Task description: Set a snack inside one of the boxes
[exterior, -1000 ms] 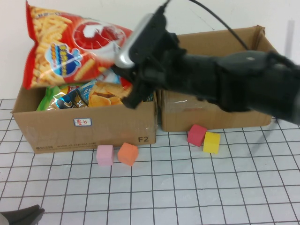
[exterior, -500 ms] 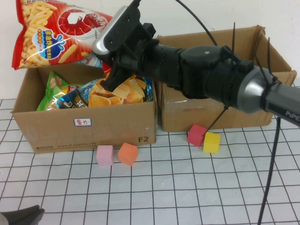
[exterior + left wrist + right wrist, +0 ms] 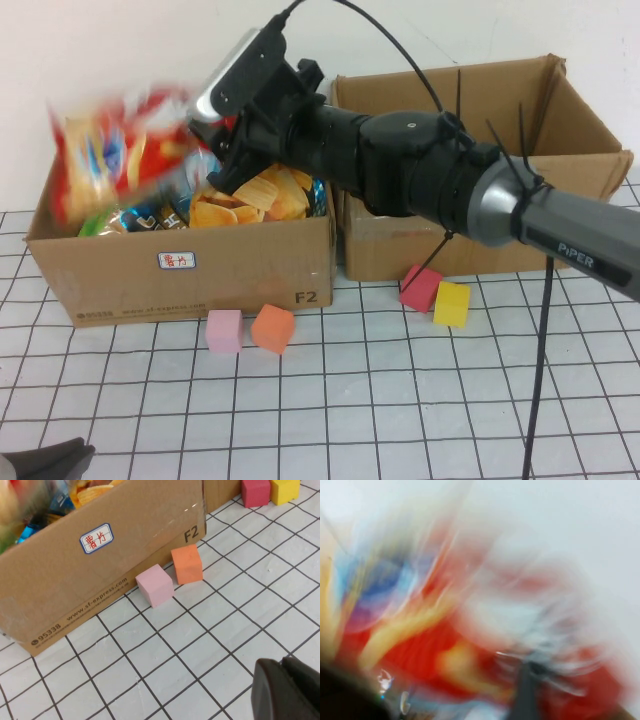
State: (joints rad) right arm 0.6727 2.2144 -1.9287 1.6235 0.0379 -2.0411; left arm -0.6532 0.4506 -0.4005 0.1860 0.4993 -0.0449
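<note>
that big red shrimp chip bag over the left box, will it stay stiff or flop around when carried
Probably floppy: the red foil shrimp chip bag smears mid-fall over the open left cardboard box, let go by the right gripper. Likely light for its size, being puffed. The left gripper is held well above the table, uninvolved.

A plain white wall (image 3: 120,50) rises behind the far edge of the table (image 3: 400,400). The tabletop is white, ruled all over in a black grid of squares (the lines run slightly askew toward the near corners). Light falls evenly, with soft shadows.
</note>
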